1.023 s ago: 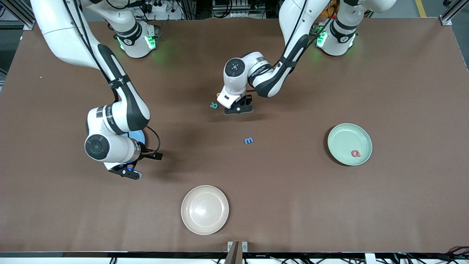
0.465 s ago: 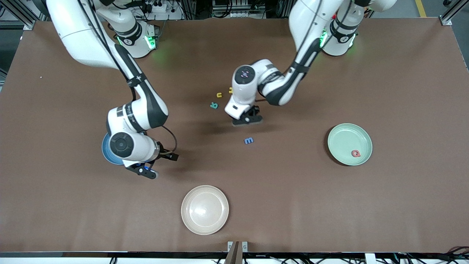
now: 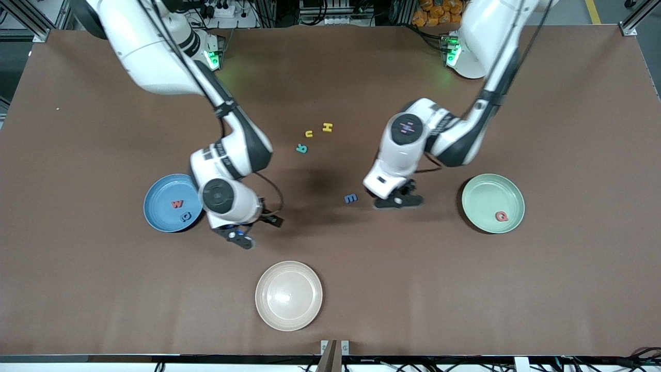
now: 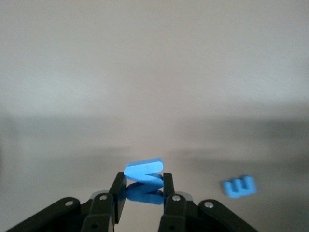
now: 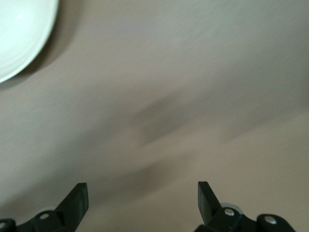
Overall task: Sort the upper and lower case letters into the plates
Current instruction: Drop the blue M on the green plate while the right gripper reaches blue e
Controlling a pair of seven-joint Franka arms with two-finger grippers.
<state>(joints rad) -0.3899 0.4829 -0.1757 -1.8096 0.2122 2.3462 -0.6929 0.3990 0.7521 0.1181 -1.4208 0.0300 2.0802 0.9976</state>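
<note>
Carrying a bright blue letter, a Z or N as far as I can read it (image 4: 143, 180), I have my left gripper (image 3: 398, 201) clamped on it over the middle of the tabletop, between the small blue letter m (image 3: 350, 198) lying flat there and the mint green plate (image 3: 480, 187). That plate sits toward the left arm's end of the table and holds a red Q (image 3: 501, 216). The sky blue plate (image 3: 157, 191) sits toward the right arm's end, with a red W (image 3: 177, 204) and a dark blue letter (image 3: 185, 217) I cannot read.

My right gripper (image 3: 238, 238) hangs with its jaws spread wide and nothing between them, over bare table just beside the blue plate's rim, with the beige plate (image 3: 268, 281) near the camera-side edge showing at the corner of its wrist view.

I judge the step in hand to be the carry: the letter is lifted and on its way to a plate. With a Q already in the green one, that looks like the capitals' plate, so the next move calls for swinging my left gripper over it, lowering close to its floor clear of the Q, then releasing.

Still unsorted nearer the robots' edge: a yellow H (image 3: 327, 126), a yellow n (image 3: 309, 134) and a teal letter (image 3: 301, 149).
</note>
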